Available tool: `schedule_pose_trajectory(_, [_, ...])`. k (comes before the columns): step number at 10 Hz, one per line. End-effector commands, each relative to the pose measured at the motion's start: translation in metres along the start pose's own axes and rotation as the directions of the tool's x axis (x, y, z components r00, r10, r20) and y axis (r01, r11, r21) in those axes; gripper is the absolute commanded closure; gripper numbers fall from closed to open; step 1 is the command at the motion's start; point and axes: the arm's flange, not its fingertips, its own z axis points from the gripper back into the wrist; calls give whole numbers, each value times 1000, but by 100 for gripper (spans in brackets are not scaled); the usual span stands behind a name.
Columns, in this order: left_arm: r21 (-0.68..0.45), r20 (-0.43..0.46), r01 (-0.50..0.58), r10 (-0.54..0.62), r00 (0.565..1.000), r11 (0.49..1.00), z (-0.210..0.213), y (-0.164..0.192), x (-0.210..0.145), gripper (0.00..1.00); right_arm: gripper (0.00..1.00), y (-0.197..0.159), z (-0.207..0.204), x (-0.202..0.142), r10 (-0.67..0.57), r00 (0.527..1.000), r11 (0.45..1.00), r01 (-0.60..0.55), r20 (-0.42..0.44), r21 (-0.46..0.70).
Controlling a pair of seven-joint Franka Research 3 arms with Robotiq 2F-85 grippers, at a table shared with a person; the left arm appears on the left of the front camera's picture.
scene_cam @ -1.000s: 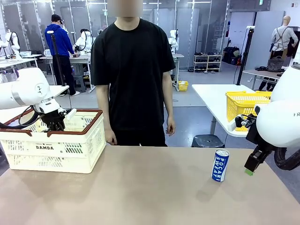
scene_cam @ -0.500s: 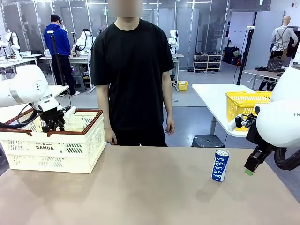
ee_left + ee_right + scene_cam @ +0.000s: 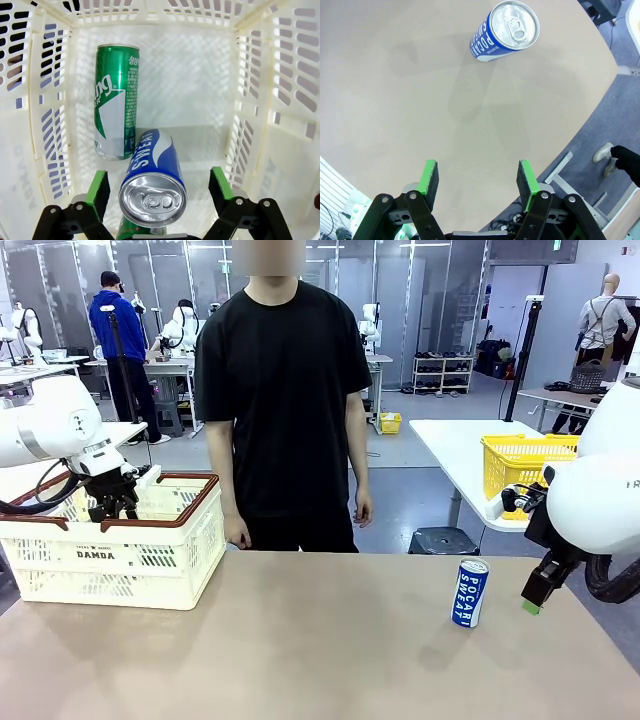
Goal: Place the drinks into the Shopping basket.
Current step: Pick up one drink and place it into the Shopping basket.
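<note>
Jaws splayed beside cylindrical can in slotted basket.

The slotted plastic basket is cream-white with a dark brown rim and dark lettering; one slim metal can is green with white marks; two cans, the basket's blue can and the table's blue can, carry white lettering; the tabletop is plain tan; the left gripper and right gripper are black with green pads.
</note>
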Motion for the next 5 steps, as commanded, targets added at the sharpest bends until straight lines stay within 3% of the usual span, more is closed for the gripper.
schedule_pose_trajectory(1, [1,-3,1,-1,1000,1000,-1,1,0,0,21,-1,0,-2,-4,1000,1000,4,2,2])
schedule_pose_trajectory(5, [1,-3,1,-1,1000,1000,-1,1,0,0,21,-1,0,-2,-4,1000,1000,4,2,2])
